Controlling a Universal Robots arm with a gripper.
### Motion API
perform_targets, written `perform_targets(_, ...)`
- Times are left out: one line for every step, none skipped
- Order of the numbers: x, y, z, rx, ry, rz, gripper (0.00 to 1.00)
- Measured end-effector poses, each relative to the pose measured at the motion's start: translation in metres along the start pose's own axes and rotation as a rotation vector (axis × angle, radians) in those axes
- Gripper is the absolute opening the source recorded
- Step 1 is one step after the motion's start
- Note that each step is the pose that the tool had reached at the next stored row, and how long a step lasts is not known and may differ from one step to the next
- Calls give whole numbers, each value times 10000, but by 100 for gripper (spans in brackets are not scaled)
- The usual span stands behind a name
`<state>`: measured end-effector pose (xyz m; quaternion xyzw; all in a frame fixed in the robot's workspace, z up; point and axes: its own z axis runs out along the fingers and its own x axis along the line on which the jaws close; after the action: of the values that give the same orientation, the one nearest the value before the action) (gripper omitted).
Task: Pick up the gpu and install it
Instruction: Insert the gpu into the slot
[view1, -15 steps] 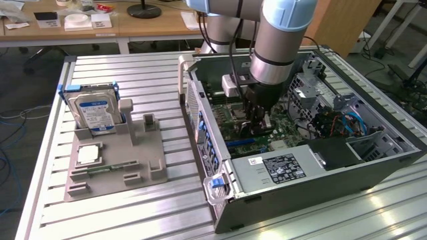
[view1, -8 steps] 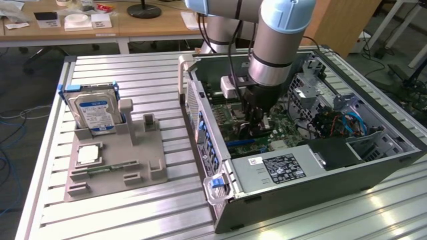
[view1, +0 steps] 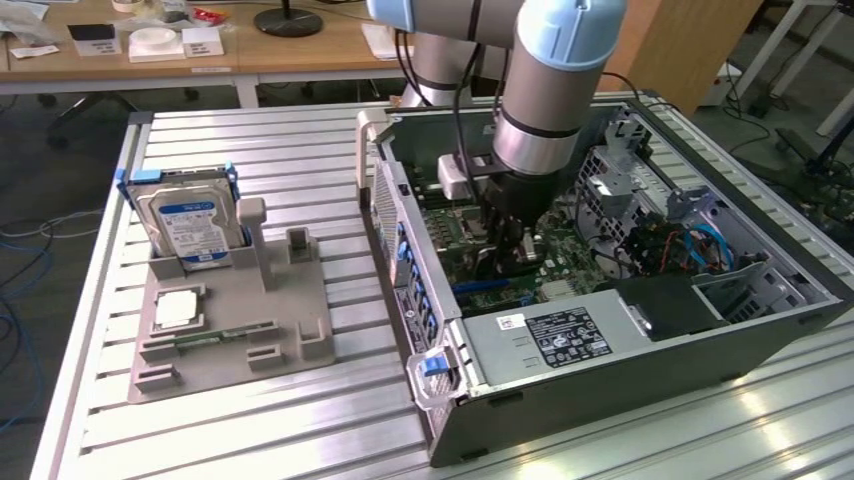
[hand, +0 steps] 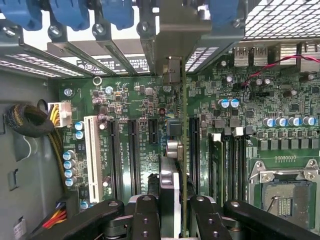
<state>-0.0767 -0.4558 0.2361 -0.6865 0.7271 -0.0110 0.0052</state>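
My gripper (view1: 514, 262) is down inside the open computer case (view1: 747, 345), above the green motherboard (hand: 125, 100). In the wrist view the black fingers (hand: 145, 215) are opening around the gpu (hand: 184, 150). I see the card edge-on, as a thin green blade running away from the fingers between the black expansion slots (hand: 134, 155). Its pale metal end bracket (hand: 172, 47) reaches the case's rear slot openings. Whether the card's lower edge sits in a slot is hidden.
A white slot (hand: 92, 155), memory sticks (hand: 217, 165) and the CPU socket (hand: 285, 197) flank the card. The power supply (view1: 561, 335) lies close to the arm. On the exterior view's left, a grey fixture (view1: 300, 300) holds a hard drive (view1: 187, 225), a chip (view1: 178, 308) and a memory stick (view1: 214, 337).
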Motion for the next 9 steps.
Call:
perform_targets(0,1,5,0,0,1,28)
perform_targets(0,3,9,-1,1,2,28)
perform_targets(1,5,13,-2,2,2,28)
perform_targets(1,9,15,-2,3,4,28)
perform_targets(1,12,18,-1,2,5,28)
perform_targets(0,13,22,-1,1,2,28)
perform_targets(-2,13,27,0,-1,1,28)
perform_targets(-3,14,31,-1,1,1,28)
perform_targets(-4,14,36,-1,0,1,28)
